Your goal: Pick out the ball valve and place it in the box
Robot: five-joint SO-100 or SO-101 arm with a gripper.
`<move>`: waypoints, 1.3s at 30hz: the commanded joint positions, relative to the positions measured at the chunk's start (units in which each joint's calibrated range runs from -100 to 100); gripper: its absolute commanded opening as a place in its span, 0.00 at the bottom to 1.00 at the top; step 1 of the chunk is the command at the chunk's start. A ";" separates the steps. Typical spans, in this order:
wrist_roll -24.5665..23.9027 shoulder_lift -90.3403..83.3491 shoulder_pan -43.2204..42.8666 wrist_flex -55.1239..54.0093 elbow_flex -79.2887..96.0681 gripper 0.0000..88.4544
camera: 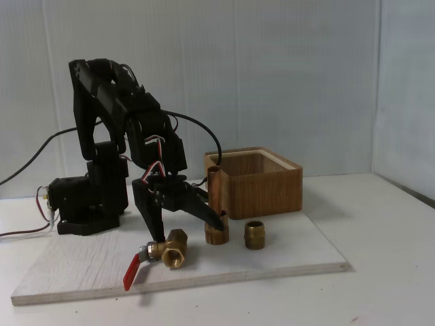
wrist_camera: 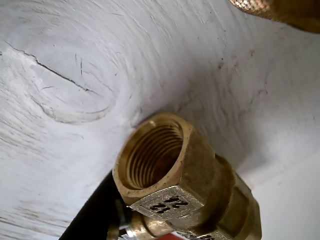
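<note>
The ball valve [camera: 170, 250] lies on the white board, its threaded opening facing the fixed camera and its red lever [camera: 134, 272] pointing down to the left. In the wrist view the valve [wrist_camera: 175, 175] is very close, with its brass hex end and inner thread plain to see. My gripper [camera: 189, 231] hangs open just above it. One black finger [camera: 155, 221] reaches down to the valve's top left, and the same finger [wrist_camera: 92, 215] shows beside the valve in the wrist view. The other finger spreads right toward the copper pipe. The wooden box [camera: 255, 183] stands behind, to the right.
An upright brass fitting with a copper pipe [camera: 216, 217] stands close to the right finger. A short brass nipple [camera: 254, 235] sits further right. Another brass part [wrist_camera: 285, 10] shows at the wrist view's top right. The white board [camera: 285, 255] ends near the front.
</note>
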 commanded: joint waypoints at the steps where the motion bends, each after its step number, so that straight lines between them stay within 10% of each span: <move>1: 0.30 2.46 0.46 1.74 0.58 0.71; 21: -0.12 2.88 0.16 6.39 1.03 0.70; 39: 0.25 2.96 -0.06 6.48 1.12 0.36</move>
